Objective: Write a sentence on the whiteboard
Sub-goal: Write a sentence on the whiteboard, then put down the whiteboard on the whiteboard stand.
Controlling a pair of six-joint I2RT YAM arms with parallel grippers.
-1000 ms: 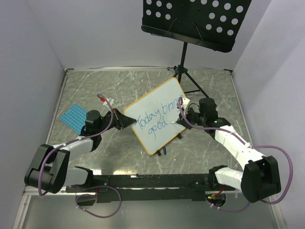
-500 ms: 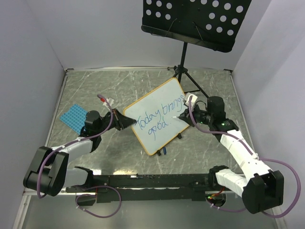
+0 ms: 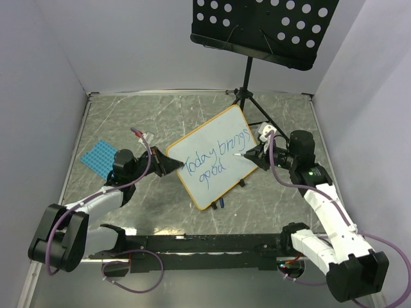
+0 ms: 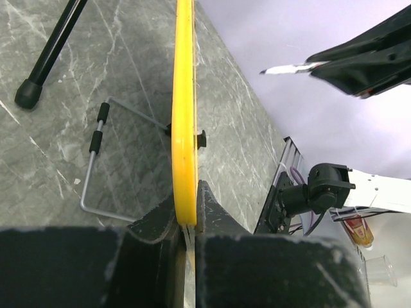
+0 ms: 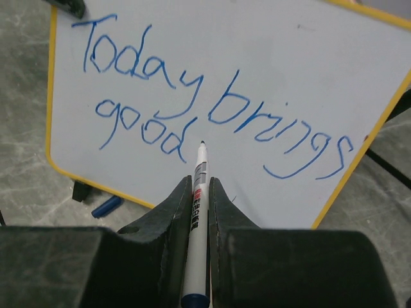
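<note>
The whiteboard (image 3: 215, 130) stands tilted on the table, with a thin orange-yellow frame. The sentence (image 3: 215, 155) in blue reads "Today brings" over "good"; it also shows in the right wrist view (image 5: 160, 83). My left gripper (image 3: 168, 163) is shut on the board's left edge; the left wrist view shows the yellow frame (image 4: 184, 115) edge-on between the fingers of this gripper (image 4: 189, 192). My right gripper (image 3: 255, 154) is shut on a white marker (image 3: 243, 154), whose tip is off the board, right of "good". The right wrist view shows the same gripper (image 5: 200, 183) and marker (image 5: 200, 163).
A black perforated music stand (image 3: 263, 29) stands behind the board, its tripod legs (image 3: 257, 112) close to the board's top corner. A blue studded mat (image 3: 99, 158) lies at left. A blue cap (image 3: 220, 204) lies by the board's lower edge. The board's wire foot (image 4: 96, 167) rests on the table.
My right arm has drawn back to the right, taking the marker off the board and uncovering the end of "brings". The left gripper and the board have stayed put.
</note>
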